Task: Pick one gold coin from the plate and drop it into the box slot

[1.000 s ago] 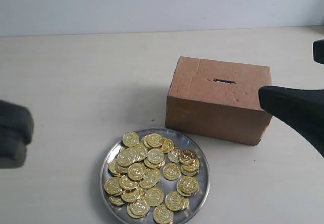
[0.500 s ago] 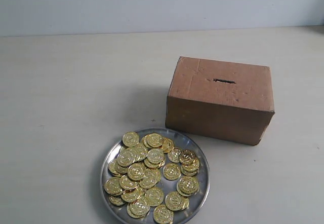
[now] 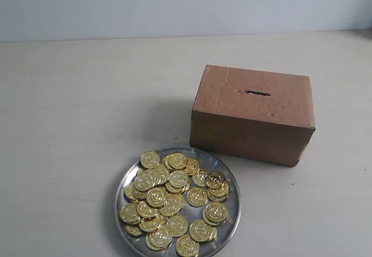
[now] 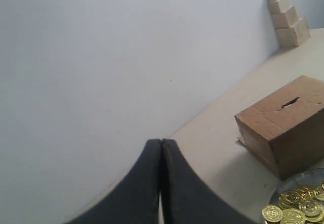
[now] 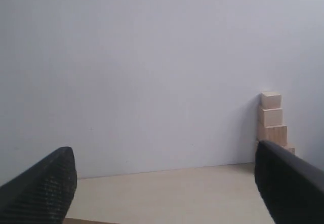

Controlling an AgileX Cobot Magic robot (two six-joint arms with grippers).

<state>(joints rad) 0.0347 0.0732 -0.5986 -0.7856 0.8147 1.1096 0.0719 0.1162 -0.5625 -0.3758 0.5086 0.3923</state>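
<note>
Coins (image 3: 174,202), gold, heaped on round silver metal plate (image 3: 206,157) at bench (image 3: 70,123) near edge, reddish-brown cardboard box (image 3: 253,123) just beside. Left tool (image 4: 161,148) pressed together, right tool (image 5: 163,155) apart.

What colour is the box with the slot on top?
The box is reddish-brown cardboard, seen best in the exterior view.

Left gripper (image 4: 161,143) has its dark fingers pressed tight together. Right gripper (image 5: 163,157) gapes wide, fingers well apart.
</note>
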